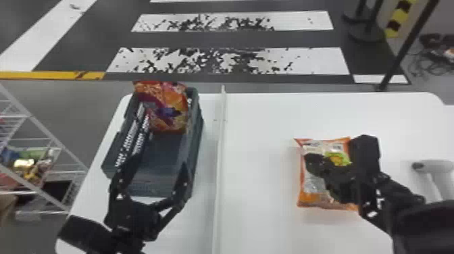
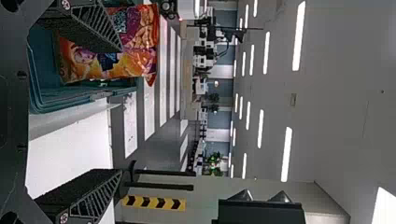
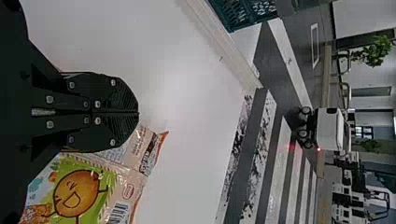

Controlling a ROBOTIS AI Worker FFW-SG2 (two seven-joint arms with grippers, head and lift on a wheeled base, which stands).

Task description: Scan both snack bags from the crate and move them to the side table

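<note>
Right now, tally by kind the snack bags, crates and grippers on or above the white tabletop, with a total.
Snack bags: 2, a red bag in the crate and an orange-edged bag on the tabletop
Crates: 1
Grippers: 2, left gripper and right gripper
Total: 5

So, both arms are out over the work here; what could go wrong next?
The right gripper is shut with the orange bag beside its fingers, so lowering it unopened might push or crush the bag rather than grip it. The left gripper is spread wide near the crate, so a finger could catch a wall on the way to the red bag. The right arm might also bump the scanner.
</note>
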